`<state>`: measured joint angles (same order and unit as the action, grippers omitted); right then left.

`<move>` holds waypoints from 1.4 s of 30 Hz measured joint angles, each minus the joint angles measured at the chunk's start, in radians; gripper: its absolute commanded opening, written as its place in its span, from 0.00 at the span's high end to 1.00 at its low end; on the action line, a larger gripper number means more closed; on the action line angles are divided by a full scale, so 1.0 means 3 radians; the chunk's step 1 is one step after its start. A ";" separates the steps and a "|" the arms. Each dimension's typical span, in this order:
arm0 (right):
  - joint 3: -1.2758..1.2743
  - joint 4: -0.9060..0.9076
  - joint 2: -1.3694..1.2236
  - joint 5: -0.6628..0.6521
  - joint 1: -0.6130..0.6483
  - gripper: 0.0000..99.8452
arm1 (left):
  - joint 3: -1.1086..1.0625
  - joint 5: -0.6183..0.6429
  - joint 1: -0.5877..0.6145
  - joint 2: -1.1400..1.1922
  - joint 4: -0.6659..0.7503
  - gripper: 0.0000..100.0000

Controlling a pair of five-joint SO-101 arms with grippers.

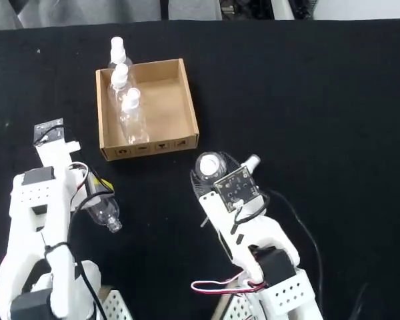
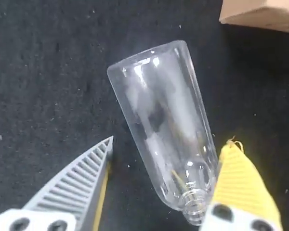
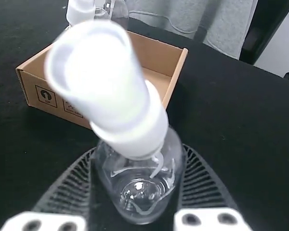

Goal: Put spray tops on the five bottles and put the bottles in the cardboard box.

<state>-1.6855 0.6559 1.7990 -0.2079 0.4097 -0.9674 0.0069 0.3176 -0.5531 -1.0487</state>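
My left gripper (image 2: 168, 142) is open around a clear bottle (image 2: 164, 125) with no top. That bottle (image 1: 104, 212) lies on the black table, its neck against the yellow finger (image 2: 241, 183) and a gap to the grey finger (image 2: 86, 178). Just in front of the cardboard box (image 1: 177, 100), my right gripper (image 3: 138, 154) is shut on a clear bottle (image 3: 139, 187) with a white spray top (image 3: 106, 82); it holds this bottle (image 1: 210, 165) upright. Two topped bottles (image 1: 132, 110) sit along the box's left side. A third (image 1: 117, 50) is at its far left corner; inside or outside, I cannot tell.
The box (image 3: 171, 62) has open room on its right half. Black cloth (image 1: 307, 100) covers the table to the right of the box. Both arm bases stand at the near edge.
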 measured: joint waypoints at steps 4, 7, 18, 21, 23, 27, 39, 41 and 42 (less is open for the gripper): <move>0.0000 0.0000 0.0000 0.0000 -0.0097 0.92 | 0.0000 0.0000 0.0000 0.0215 0.0107 0.68; 0.0000 0.0000 0.0000 0.0000 -0.0097 0.92 | 0.0000 0.0000 0.0000 0.0399 0.0194 0.68; 0.0000 0.0000 0.0000 0.0000 -0.0097 0.92 | 0.0000 0.0000 0.0000 0.0568 0.0271 0.79; 0.0046 0.0000 0.0000 0.0000 -0.0097 0.92 | 0.0000 0.0000 0.0000 0.0568 0.0271 0.79; 0.0107 0.0000 0.0000 0.0000 -0.0097 0.92 | 0.0000 0.0000 0.0000 0.0568 0.0271 0.79; 0.0302 0.0051 0.0000 0.0000 -0.0097 0.92 | 0.0000 0.0000 0.0000 0.0568 0.0266 0.79; 0.0767 0.0235 0.0000 0.0000 -0.0097 0.92 | -0.0205 0.0000 -0.0363 -0.0358 -0.0199 0.79; 0.0849 0.0235 0.0000 0.0000 -0.0092 0.92 | -0.0378 0.0000 -0.0394 -0.0629 -0.0199 0.79; 0.0905 0.0235 0.0000 0.0000 -0.0092 0.92 | -0.0450 0.0000 -0.0399 -0.0757 -0.0199 0.79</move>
<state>-1.4139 0.7265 1.7990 -0.2079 0.3821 -1.1024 0.0069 0.1979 -0.7802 -1.1086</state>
